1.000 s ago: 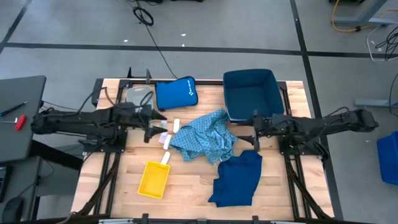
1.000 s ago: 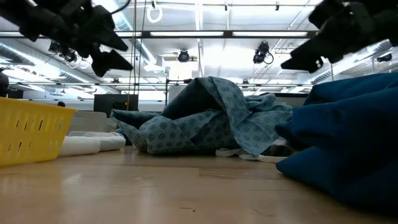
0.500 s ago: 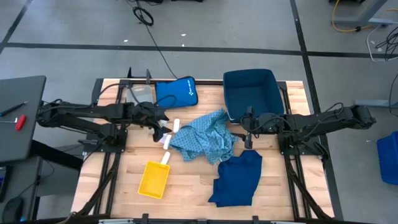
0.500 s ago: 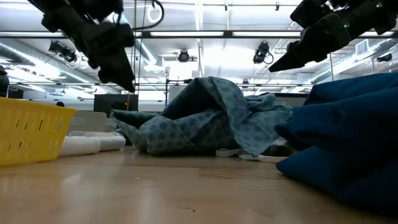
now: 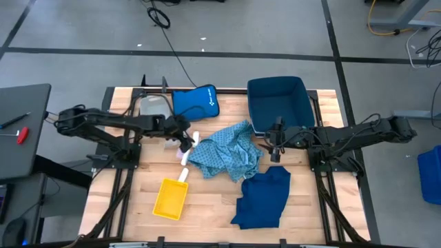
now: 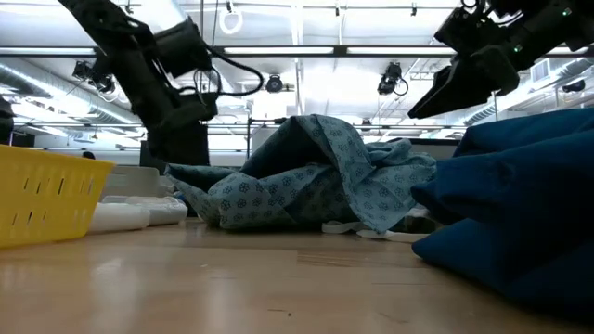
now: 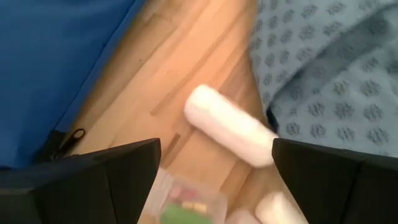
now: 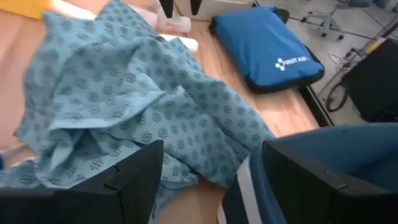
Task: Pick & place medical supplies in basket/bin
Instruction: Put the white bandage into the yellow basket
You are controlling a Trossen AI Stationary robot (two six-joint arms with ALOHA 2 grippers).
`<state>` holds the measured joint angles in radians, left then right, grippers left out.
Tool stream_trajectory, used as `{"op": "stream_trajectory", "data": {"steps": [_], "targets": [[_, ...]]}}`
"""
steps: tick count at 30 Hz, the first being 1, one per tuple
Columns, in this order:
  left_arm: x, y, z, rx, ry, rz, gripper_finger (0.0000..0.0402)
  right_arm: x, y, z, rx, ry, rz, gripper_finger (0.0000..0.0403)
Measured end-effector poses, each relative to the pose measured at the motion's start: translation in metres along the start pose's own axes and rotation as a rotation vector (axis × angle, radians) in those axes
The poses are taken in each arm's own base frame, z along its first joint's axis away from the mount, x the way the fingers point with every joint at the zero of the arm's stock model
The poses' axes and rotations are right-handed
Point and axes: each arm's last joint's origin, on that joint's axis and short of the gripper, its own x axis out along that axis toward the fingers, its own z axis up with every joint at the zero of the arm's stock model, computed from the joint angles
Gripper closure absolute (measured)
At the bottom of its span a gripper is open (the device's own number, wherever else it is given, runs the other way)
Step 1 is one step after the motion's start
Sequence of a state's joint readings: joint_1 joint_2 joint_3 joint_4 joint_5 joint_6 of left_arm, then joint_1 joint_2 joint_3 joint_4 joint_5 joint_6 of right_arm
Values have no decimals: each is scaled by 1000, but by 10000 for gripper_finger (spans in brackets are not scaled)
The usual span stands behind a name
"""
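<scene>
Several white rolls (image 5: 185,157) lie on the wood between the blue pouch and the yellow basket, left of the crumpled light-blue patterned garment (image 5: 229,157). My left gripper (image 5: 185,138) hangs low over them, open. In the left wrist view its fingers stand either side of one white roll (image 7: 230,134), with a clear vial (image 7: 186,202) beside it. My right gripper (image 5: 274,141) is open above the patterned garment's right edge (image 8: 186,112). The navy garment (image 5: 263,196) lies bunched up on the table nearer the near edge.
A yellow slotted basket (image 5: 171,198) sits toward the near left, and a navy bin (image 5: 279,103) at the far right. The royal-blue pouch with a white logo (image 5: 195,103) and a clear container (image 5: 153,105) lie at the far edge. Bare wood shows near the front.
My left gripper has moved toward the table's right and come down over the white rolls beside the patterned garment. My right gripper has shifted slightly toward the table's left, over that garment's edge. No object has moved.
</scene>
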<state>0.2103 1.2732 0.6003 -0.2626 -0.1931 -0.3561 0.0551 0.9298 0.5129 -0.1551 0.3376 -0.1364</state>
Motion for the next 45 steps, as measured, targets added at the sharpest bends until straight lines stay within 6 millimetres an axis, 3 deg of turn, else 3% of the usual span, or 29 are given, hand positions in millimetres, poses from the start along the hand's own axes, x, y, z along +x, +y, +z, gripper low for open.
{"op": "stream_trajectory", "data": {"steps": [10, 26, 33, 45], "targets": [[26, 5, 4, -168, 32, -77, 88, 0, 0, 0, 0, 0, -2, 119], [28, -4, 43, -194, 6, -14, 88, 0, 1, -5, -28, 52, 6, 119], [39, -22, 54, -181, -10, -47, 88, 0, 1, -6, -39, 57, 8, 119], [42, -21, 40, -139, 134, 37, 88, 0, 1, -7, -42, 67, 11, 119]]}}
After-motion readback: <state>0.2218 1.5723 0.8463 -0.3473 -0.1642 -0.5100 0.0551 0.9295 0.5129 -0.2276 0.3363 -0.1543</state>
